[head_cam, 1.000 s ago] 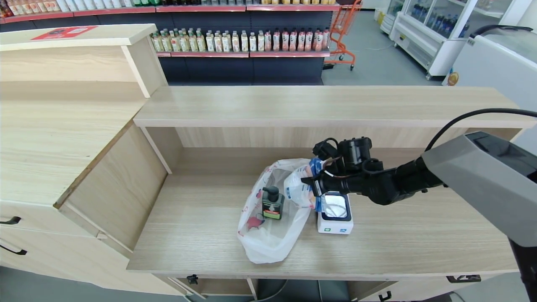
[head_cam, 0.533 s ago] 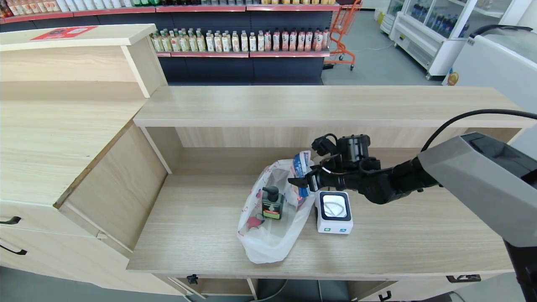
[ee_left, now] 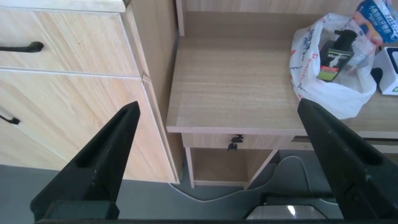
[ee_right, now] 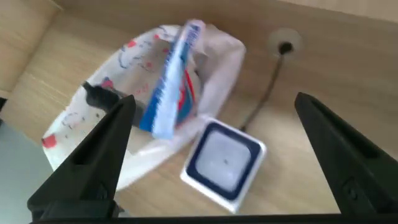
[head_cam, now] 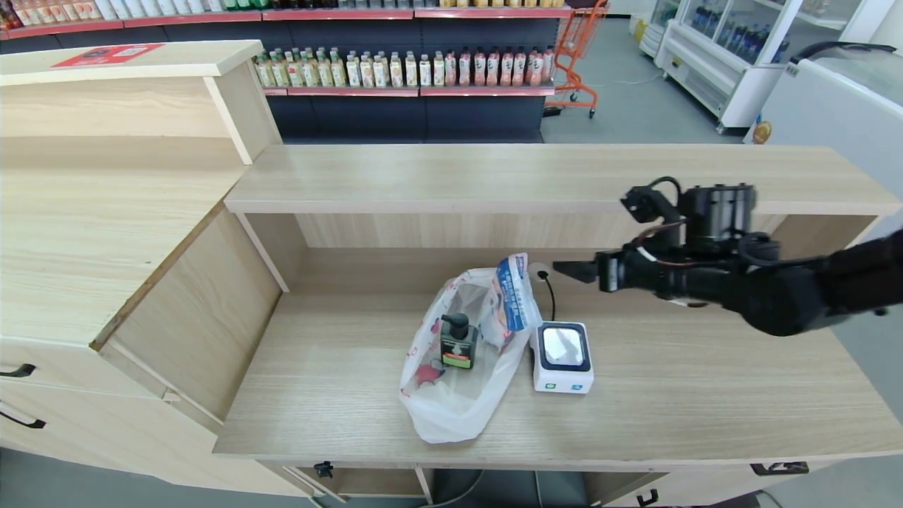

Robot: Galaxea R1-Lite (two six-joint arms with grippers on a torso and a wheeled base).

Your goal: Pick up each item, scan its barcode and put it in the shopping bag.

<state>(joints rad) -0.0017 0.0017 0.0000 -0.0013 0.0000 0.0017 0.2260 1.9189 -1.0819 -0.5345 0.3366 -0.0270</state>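
Bagging looks to be the step in hand: the blue snack packet [head_cam: 513, 291] stands on end in the mouth of the shopping bag [head_cam: 451, 413], its top rising above the rim at the bag's 1 o'clock corner. The pump bottle [head_cam: 458, 343] sits upright deeper inside, at about 8 o'clock from the packet. The scanner [head_cam: 562, 356] rests on the tabletop [head_cam: 705, 395] just beside the bag, at its 3 o'clock, glass face up. The right pincer [head_cam: 573, 270] hangs in the air at roughly 12 o'clock from the scanner, apart from the packet, its jaws spread wide and holding nothing. The left pincer [ee_left: 217, 106] is likewise wide open and empty, held off the tabletop's 7 o'clock corner, near the drawers [ee_left: 62, 62]. I judge the packet to be scanned and let go, so this item is all but finished, though it perches high and could tip out over the rim towards the scanner. The next move, as I read it, calls for a look round for any item left to scan, and perhaps a gentle press on the packet to seat it lower in the bag
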